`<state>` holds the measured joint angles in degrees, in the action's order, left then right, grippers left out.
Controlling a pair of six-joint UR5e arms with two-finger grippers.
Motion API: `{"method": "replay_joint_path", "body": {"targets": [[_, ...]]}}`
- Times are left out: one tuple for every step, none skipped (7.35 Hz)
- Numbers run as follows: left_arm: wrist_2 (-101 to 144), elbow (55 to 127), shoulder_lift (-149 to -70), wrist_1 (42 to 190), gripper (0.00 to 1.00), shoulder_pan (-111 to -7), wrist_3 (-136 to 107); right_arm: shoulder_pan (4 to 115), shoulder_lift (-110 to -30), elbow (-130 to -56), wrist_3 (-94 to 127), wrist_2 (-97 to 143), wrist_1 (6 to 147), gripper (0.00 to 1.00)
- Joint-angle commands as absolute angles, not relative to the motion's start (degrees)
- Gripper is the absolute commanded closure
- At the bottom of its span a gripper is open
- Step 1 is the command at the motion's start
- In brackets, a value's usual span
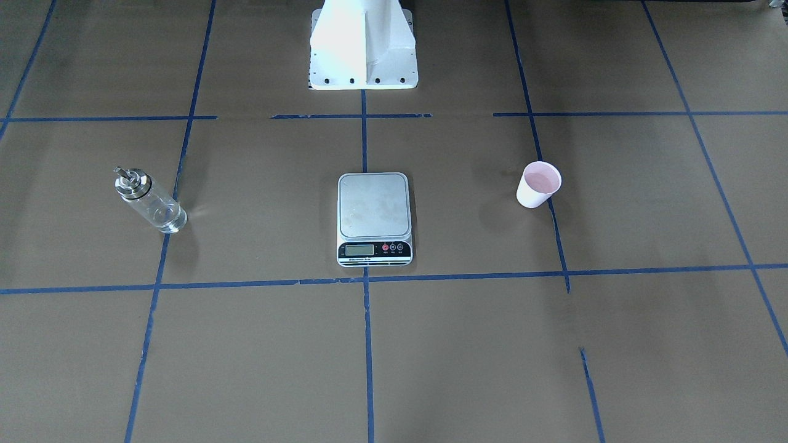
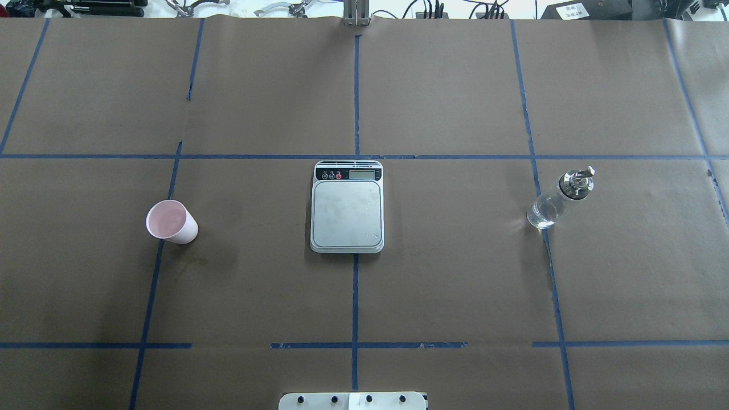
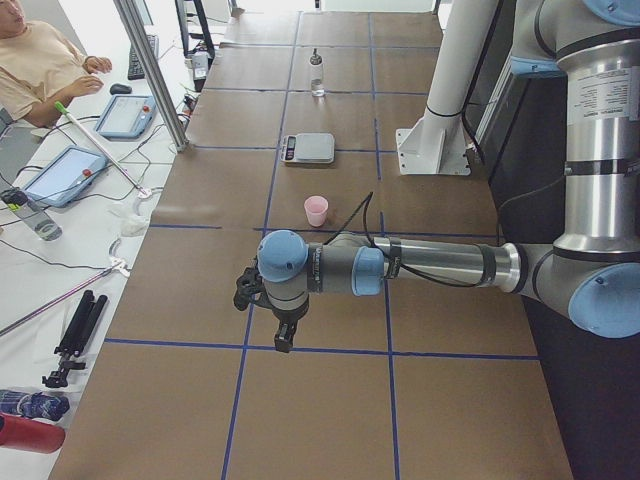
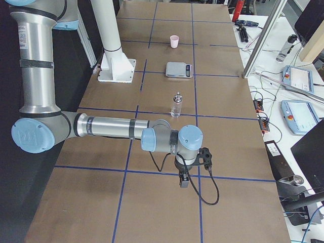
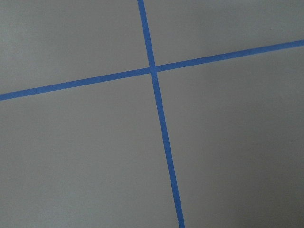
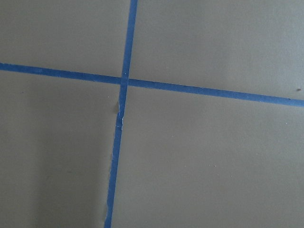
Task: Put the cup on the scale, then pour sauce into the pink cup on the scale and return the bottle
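At step one, nothing placed: cup (image 2: 171, 222) upright on the table (image 2: 256, 285) well left of bare scale (image 2: 347, 213), bottle (image 2: 558, 199) well right, left gripper (image 3: 284, 340) and right gripper (image 4: 183, 182) far off, open or closed impossible to tell; next, probably a gentle grasp on the cup's wall and centring on the scale.

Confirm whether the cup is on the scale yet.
Off. The cup stands on the table, apart from the scale, whose platform is bare.
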<state>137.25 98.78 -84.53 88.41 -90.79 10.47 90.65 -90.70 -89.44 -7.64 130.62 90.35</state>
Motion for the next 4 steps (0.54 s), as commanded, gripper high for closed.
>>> {"method": "replay_joint_path", "body": {"targets": [[137.4,98.6,-84.3,88.4,0.0,-90.9,10.5,90.6,-90.7,-89.5,-7.7,130.7,90.4,0.0],[137.2,99.0,-84.5,88.4,0.0,-90.9,10.6,90.6,-90.7,-89.6,-7.7,130.9,90.2,0.0],[137.2,99.0,-84.7,88.8,0.0,-90.8,10.6,90.2,-90.7,-89.8,-7.7,131.0,88.0,0.0],[137.2,99.0,-84.7,89.0,0.0,-90.8,10.8,89.5,-90.8,-89.8,-7.6,131.0,85.2,0.0]]}}
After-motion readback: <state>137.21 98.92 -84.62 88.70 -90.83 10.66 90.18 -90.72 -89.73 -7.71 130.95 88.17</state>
